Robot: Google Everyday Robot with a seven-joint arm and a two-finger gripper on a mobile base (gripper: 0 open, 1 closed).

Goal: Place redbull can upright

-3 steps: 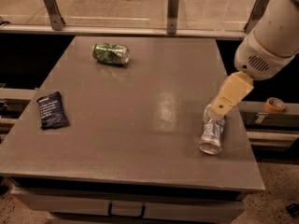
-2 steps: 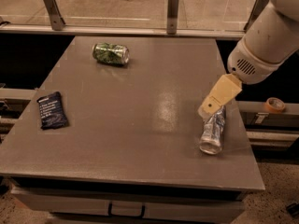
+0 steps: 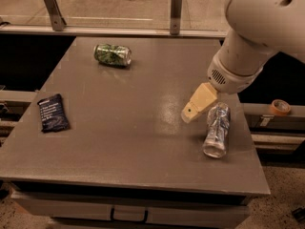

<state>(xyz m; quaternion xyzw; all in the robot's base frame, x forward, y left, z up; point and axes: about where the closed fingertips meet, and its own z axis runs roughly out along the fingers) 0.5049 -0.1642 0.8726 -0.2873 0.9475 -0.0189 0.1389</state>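
Near right edge: redbull can (image 3: 217, 130) on its side. Just left of it hovers gripper (image 3: 193, 109); grip state, cannot tell. Approach step, likely. Next: align over can, grasp, stand it.

— What does the arm (image 3: 267, 13) look like?
— It has a smooth white shell, thick and rounded, with one small dark hole (image 3: 286, 1) near the top of the upper link.
— And lower down?
— There's a round white wrist housing (image 3: 233, 73) with a patch of tiny dark vent dots (image 3: 218, 75) on its side.
— The gripper (image 3: 191, 110)?
— Cream-tan and wedge-shaped, narrowing to a blunt tip marked by a small dark spot. It sits at the arm's lower end, right of centre in the camera view.
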